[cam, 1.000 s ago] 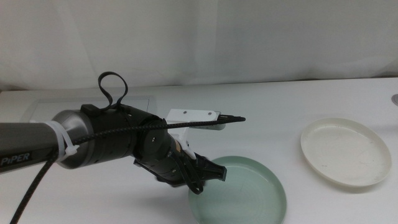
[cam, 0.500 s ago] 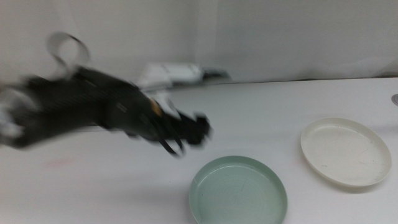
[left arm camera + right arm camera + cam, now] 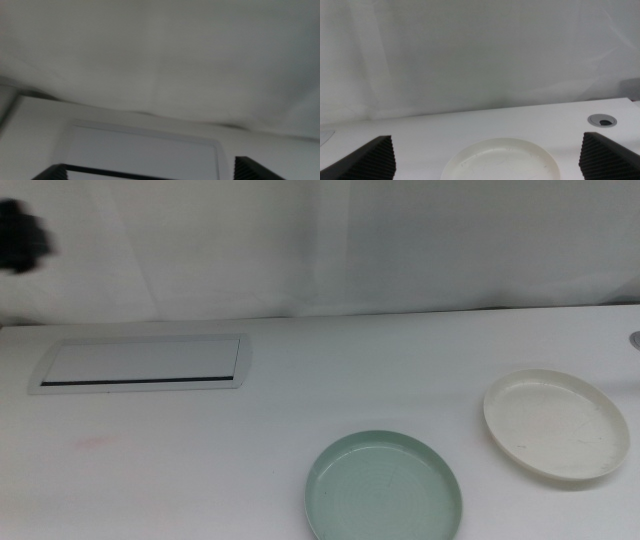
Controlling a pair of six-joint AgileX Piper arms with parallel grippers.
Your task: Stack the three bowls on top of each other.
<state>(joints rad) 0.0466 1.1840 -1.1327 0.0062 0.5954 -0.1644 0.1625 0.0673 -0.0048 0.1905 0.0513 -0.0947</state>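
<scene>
White tabletop (image 3: pixel 200 450) ran wide across the middle view, backed by a pale draped curtain (image 3: pixel 330 250). On it sat the mint green bowl (image 3: pixel 384 486), upright at the near edge, just right of centre. Well apart from it, further right, lay the cream-white bowl (image 3: pixel 556 423), also upright, faint rings showing inside. No bowl rested on another. The grey bowl did not show in any view. Over at the far left of the table lay a flat white rectangular panel (image 3: pixel 143 364) with a dark slot along its near side.

The left gripper (image 3: pixel 150 172) was up and away at the left; in the middle view only a dark blur (image 3: pixel 22 237) showed in the top left corner, high above the table. Its wrist camera looked across the panel (image 3: pixel 145 152) toward the curtain, and the two jaw tips stood wide apart with nothing between them.

The right gripper (image 3: pixel 487 162) was out of the middle view. Its wrist camera showed its jaws spread wide at either side, empty, with the cream-white bowl (image 3: pixel 502 160) lying on the table between and beyond them. A small grey grommet hole (image 3: pixel 602 120) sat in the tabletop near that bowl.
</scene>
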